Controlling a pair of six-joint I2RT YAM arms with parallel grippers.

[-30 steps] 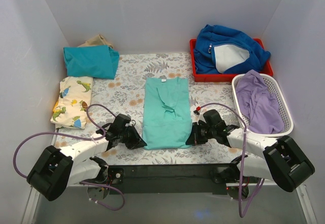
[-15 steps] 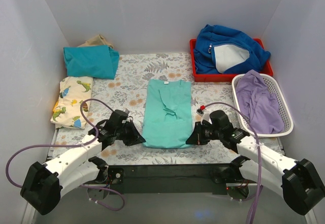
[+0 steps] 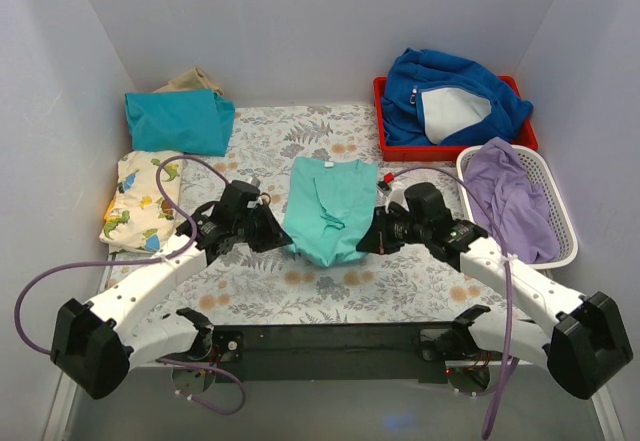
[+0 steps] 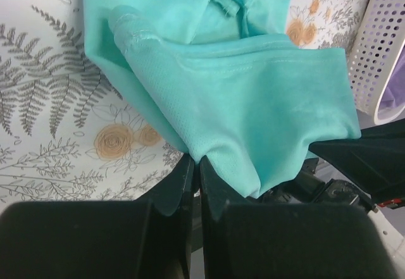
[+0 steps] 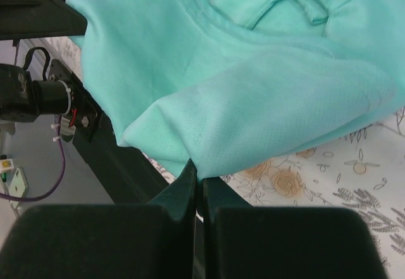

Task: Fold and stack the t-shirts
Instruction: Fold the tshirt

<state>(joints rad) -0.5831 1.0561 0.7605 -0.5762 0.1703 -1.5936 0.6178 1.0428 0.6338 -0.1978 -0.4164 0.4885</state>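
Looking across the leaf-printed table (image 3: 250,166), we find two containers at its far right. The red tray (image 3: 383,126) sits against the back wall. It is filled by a royal-blue fleece jacket (image 3: 455,76), pale lining up, bulging over the rim. Just in front of the tray, the white slotted basket (image 3: 466,186) holds a crumpled lilac garment (image 3: 515,201), with one fold reaching up over the far rim.

We see the mint t-shirt (image 3: 330,201) at the middle of the table, outside both containers, its collar pointing away from the arms. Its near hem is raised off the table and sags between the two arms. At the far left lies the darker teal folded tee (image 3: 180,121), with a beige cloth (image 3: 195,79) behind it. The dinosaur-print tee (image 3: 142,201) lies folded just in front of the teal one.

The left gripper (image 3: 283,233) is clamped on the hem's left corner, and the right gripper (image 3: 368,241) pinches the right corner. In both wrist views the fingers press together with mint fabric caught between them.
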